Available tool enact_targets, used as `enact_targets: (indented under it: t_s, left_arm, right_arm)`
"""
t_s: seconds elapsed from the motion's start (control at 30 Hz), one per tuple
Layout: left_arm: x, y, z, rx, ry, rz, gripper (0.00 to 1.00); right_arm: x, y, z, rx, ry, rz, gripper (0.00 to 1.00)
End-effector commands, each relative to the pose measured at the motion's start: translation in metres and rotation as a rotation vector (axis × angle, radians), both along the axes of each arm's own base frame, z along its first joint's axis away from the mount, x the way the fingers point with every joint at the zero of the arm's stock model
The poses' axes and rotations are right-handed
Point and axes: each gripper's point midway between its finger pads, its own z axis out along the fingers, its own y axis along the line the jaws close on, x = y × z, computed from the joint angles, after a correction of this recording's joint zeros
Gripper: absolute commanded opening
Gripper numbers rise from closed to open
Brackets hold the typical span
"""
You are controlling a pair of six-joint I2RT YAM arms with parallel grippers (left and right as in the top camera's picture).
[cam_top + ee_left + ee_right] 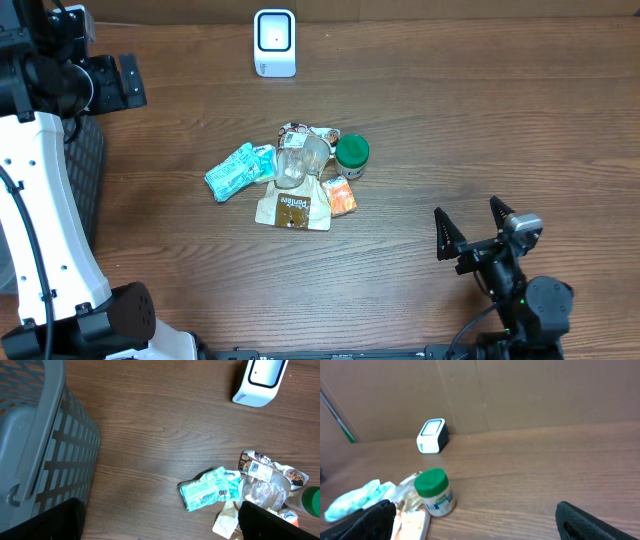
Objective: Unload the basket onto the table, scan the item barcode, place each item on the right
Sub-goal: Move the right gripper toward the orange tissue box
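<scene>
A pile of items lies mid-table: a teal tissue pack [238, 170] [210, 489], a green-lidded jar [351, 155] [434, 492], a brown pouch [295, 208], a clear plastic cup [300, 160] [265, 485] and an orange packet [341, 196]. The white barcode scanner [274, 42] [260, 380] [432, 436] stands at the far edge. My left gripper [125, 82] [160, 527] hangs open at the far left, well away from the pile. My right gripper [478, 232] [477, 525] is open near the front right, with the jar ahead of it to the left. Neither holds anything.
A grey slatted basket [85, 170] [35, 435] stands at the table's left side under the left arm. A cardboard wall [520, 395] rises behind the scanner. Bare wood table [480, 120] lies between the pile and the right gripper.
</scene>
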Motion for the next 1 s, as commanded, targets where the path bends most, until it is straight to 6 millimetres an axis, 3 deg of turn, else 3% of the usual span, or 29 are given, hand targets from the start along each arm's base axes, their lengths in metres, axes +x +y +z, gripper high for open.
enact_targets:
  t_s: [0.0, 0.27, 0.53, 0.73, 0.97]
  left_arm:
    - [-0.002, 0.0, 0.011, 0.023, -0.029, -0.015, 0.99]
    - [-0.002, 0.0, 0.011, 0.023, -0.029, -0.014, 1.0]
    - [-0.002, 0.0, 0.011, 0.023, -0.029, -0.015, 0.99]
    - [-0.002, 0.0, 0.011, 0.023, -0.029, -0.015, 1.0]
    - [-0.002, 0.0, 0.011, 0.023, -0.029, -0.015, 0.99]
  right_arm:
    - [-0.002, 0.002, 0.034, 0.008, -0.007, 0.013, 1.0]
    - [0.013, 0.007, 0.066, 0.01, 0.212, 0.041, 1.0]
    - [0.044, 0.032, 0.075, 0.057, 0.537, 0.179, 1.0]
    - [0.073, 0.045, 0.05, 0.111, 0.755, 0.243, 1.0]
    - [0.089, 0.064, 0.014, 0.2, 0.89, 0.355, 1.0]
